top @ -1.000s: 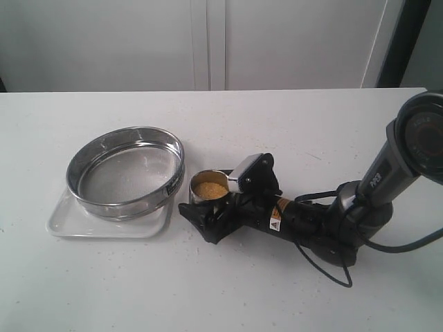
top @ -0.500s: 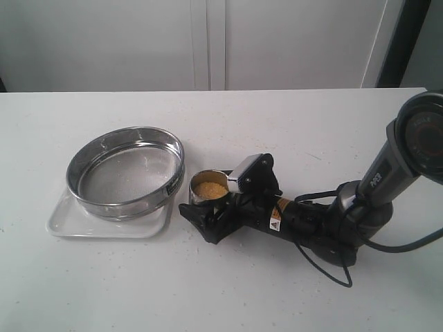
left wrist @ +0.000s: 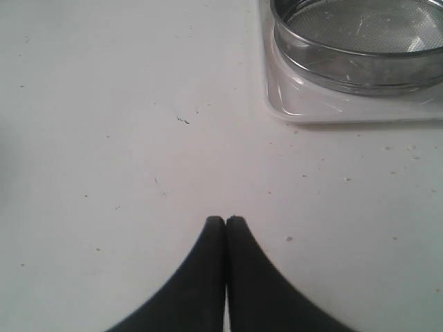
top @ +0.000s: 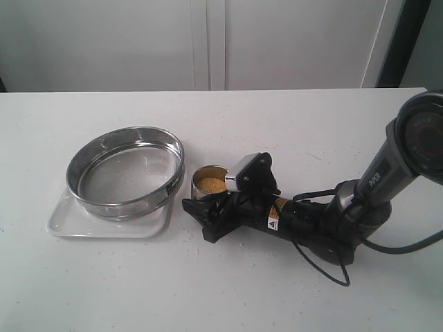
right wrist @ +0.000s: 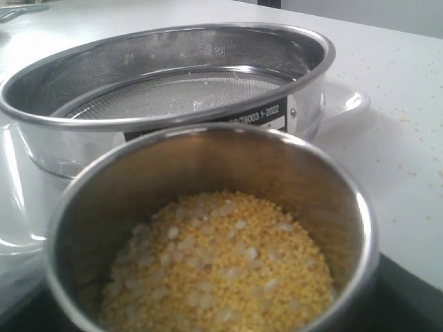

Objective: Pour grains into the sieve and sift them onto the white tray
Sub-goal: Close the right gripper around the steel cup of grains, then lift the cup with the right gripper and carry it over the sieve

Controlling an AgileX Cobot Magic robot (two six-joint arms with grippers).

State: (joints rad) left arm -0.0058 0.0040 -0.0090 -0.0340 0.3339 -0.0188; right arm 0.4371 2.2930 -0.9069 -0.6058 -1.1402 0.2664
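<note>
The right gripper (top: 206,202) is clamped on a small steel cup (top: 210,181), with its black fingers on either side of the cup wall, just beside the sieve (top: 126,169). The grains (right wrist: 221,270), yellow with paler ones mixed in, fill the cup roughly halfway. The sieve rests on the white tray (top: 62,223), which lies on the tabletop (top: 311,124). Its mesh looks nearly bare, though a few specks may cling there. The left gripper (left wrist: 225,221) hovers over bare tabletop near the tray's corner, its fingertips pressed together on nothing.
</note>
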